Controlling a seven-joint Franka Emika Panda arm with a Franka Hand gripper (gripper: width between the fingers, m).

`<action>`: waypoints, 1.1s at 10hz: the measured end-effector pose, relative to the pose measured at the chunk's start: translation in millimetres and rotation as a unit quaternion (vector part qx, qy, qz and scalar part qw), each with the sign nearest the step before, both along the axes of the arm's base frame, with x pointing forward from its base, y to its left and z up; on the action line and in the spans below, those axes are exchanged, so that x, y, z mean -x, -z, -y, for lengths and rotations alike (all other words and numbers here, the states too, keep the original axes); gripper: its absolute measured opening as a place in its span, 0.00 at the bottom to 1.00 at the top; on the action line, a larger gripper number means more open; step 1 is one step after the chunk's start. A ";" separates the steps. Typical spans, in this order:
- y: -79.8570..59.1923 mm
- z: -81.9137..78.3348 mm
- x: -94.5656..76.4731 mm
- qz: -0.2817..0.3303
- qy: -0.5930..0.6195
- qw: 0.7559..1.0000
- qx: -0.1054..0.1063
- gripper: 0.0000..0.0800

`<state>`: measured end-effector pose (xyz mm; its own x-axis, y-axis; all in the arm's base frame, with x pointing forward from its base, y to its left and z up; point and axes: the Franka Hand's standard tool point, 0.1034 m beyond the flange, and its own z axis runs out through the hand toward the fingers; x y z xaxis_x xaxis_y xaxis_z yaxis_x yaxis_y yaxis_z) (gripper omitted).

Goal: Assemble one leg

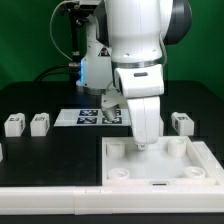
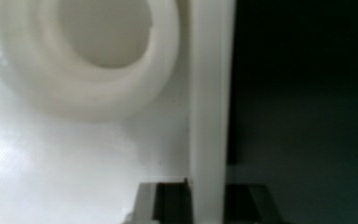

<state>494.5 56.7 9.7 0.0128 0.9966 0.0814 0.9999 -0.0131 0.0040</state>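
Claw [image 1: 143, 144] sits by round socket [image 2: 105, 40] in white panel [image 1: 196, 170].

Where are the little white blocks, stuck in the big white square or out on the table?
Out. The three blocks in view sit on the black table, all apart from the big square.

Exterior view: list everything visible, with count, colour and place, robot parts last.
legs: three, white with black-and-white tags, on the table; two at the exterior view's left (second), one at its right.
square panel: one, white, front centre, sockets at corners.
marker board: one, white with black tags, behind the arm.
table: one, black, under everything.
arm: one, white, centre.
claw: one, white housing, lowered at the panel's far edge; open or shut unclear.
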 end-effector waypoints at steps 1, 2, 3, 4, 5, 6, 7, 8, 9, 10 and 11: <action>0.3 0.7 0.5 -0.001 0.001 1.000 0.000 0.19; 0.3 0.9 0.5 -0.001 0.001 1.000 0.000 0.37; 0.3 1.1 0.5 -0.001 0.001 1.000 0.000 0.53; 0.4 1.6 0.5 -0.001 0.002 1.000 0.000 0.53; 0.1 4.4 1.3 0.000 0.003 1.000 0.001 0.74; -1.8 11.7 6.2 0.001 0.009 1.000 0.003 0.79; -4.5 13.0 10.6 0.001 0.011 1.000 0.004 0.79; -9.4 10.4 12.3 0.003 0.015 1.000 0.004 0.81; -17.1 8.5 14.2 0.006 0.024 1.000 0.006 0.81; -27.3 5.9 17.6 0.010 0.042 0.999 0.008 0.81; -36.3 2.8 22.8 0.014 0.063 0.998 0.009 0.81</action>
<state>471.7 53.9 46.0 0.1360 0.9886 0.0648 0.9898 -0.1384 0.0338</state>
